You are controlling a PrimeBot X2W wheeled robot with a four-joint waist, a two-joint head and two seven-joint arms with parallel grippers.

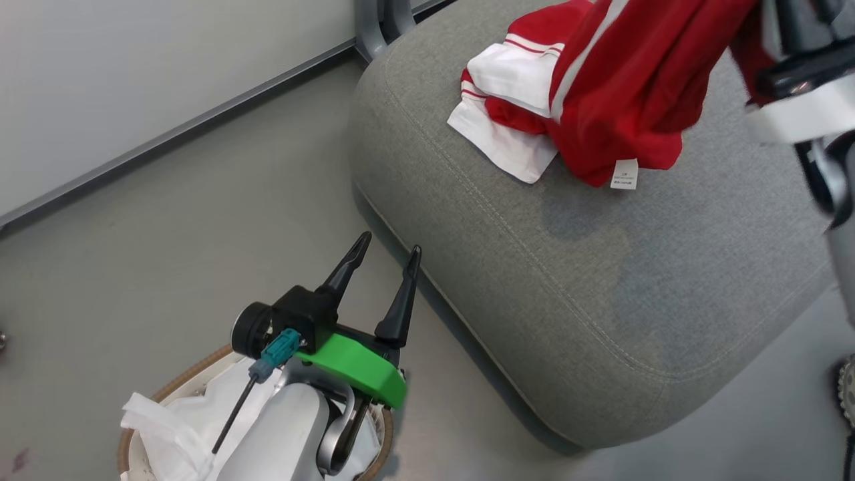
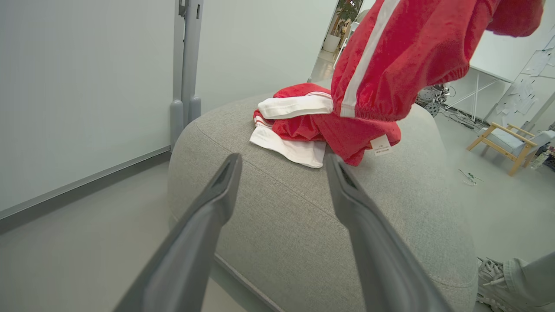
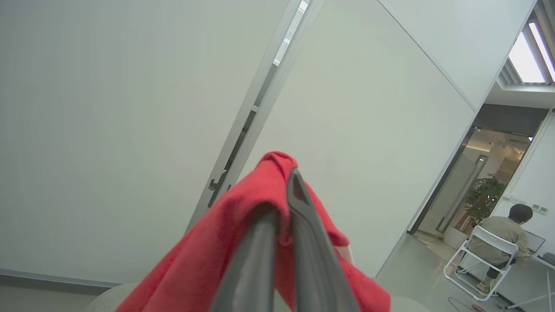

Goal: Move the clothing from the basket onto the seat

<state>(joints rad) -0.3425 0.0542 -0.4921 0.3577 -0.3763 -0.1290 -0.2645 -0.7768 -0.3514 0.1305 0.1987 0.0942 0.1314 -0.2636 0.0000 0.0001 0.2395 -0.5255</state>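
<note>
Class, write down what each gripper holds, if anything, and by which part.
The right gripper is shut on the red white-striped garment, pinching a bunched fold of red cloth at its upper end. The left gripper is open and empty.

The near half of the grey seat is lying bare, giving open room in front of the folded red-and-white garment occupying its far part. A hanging red garment is dangling over that pile, blocking the way down from above. The left end effector, spread wide, is hovering above the basket beside the seat's edge. Floor towards the wall is lying open; a grey post is standing at the far corner.
</note>
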